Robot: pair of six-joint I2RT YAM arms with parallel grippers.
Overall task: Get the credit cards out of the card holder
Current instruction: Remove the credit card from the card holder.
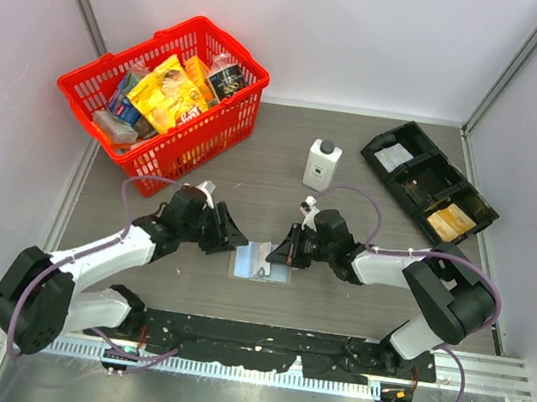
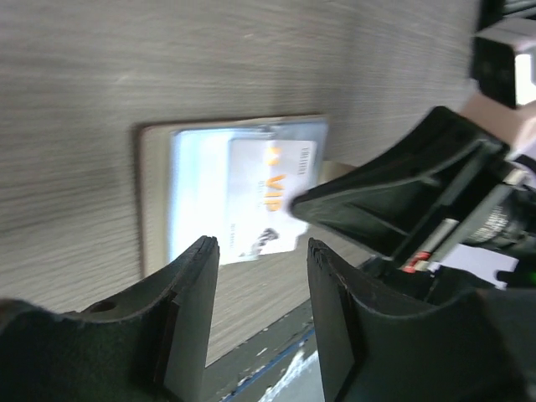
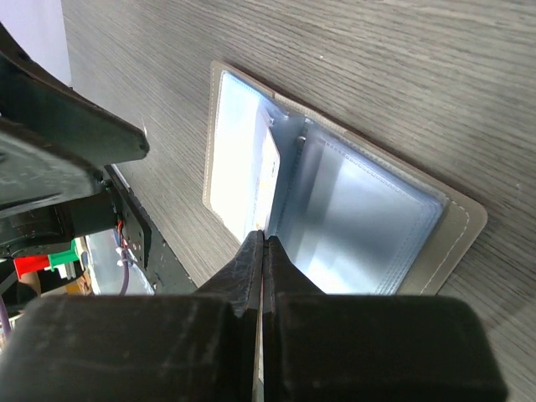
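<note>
Card holder [image 1: 262,261] open on table [image 1: 354,305], VIP card [image 2: 272,197] inside, left gripper [image 2: 261,247] jaws apart, empty, right gripper [image 3: 263,239] jaws closed on card edge

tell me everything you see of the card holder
The card holder is a flat taupe sleeve with a stitched rim, lying open on the table between both grippers. Inside are clear plastic pockets; one holds a pale card printed VIP in orange. The right gripper, shut, grips the edge of that card; the left gripper is open beside it.
</note>
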